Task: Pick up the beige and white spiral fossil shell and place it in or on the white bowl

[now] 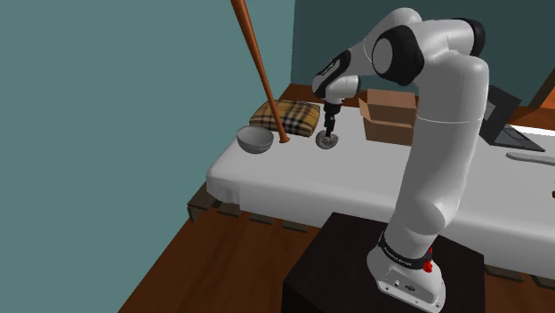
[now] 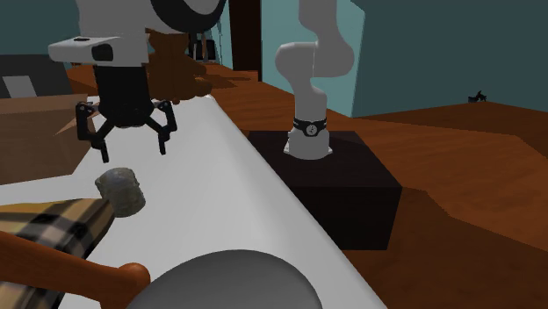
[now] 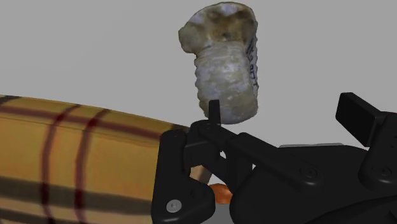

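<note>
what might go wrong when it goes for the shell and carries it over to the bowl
1. The open end effector hangs above the shell, which lies close by the plaid cushion; a finger might snag the cushion going down.
2. The bat leans between the shell and the bowl, so a low carry may strike it.

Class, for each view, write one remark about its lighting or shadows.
Shoulder view: even light, the bowl shaded grey. Second exterior view: the bowl looks dark grey, cut by the bottom edge. Wrist view: the shell casts no shadow on the flat grey table.
</note>
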Robot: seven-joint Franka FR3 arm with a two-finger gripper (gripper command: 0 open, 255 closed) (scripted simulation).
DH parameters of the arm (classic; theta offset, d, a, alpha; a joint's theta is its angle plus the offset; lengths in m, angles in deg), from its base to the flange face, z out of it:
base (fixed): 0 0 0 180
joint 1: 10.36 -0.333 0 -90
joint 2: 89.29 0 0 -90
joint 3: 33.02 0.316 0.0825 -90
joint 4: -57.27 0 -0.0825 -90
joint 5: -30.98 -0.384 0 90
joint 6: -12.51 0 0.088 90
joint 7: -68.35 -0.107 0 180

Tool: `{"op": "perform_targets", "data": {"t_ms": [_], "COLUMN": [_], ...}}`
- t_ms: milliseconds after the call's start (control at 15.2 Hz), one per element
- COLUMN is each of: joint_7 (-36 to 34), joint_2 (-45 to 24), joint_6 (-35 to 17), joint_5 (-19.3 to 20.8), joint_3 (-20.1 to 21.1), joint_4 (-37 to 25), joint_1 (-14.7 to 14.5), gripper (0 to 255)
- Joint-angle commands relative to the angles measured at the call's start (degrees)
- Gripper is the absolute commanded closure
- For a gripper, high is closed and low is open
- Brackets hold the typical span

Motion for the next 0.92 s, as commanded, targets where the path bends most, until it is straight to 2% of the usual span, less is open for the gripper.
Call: {"op": "perform_targets", "data": {"t_ms": [0, 528, 858], "joint_7": [4.80, 7.59, 7.58], "joint_2": [-5.49, -10.53, -10.53], "joint_6": [0.29, -3.78, -3.78], "joint_5": [-3.95, -7.77, -7.76], "joint_3": [1.12, 3.42, 3.43], "joint_4": [-5.13, -5.43, -5.43], "joint_1": [2.43, 4.53, 4.54], "gripper": [0, 0, 0]}}
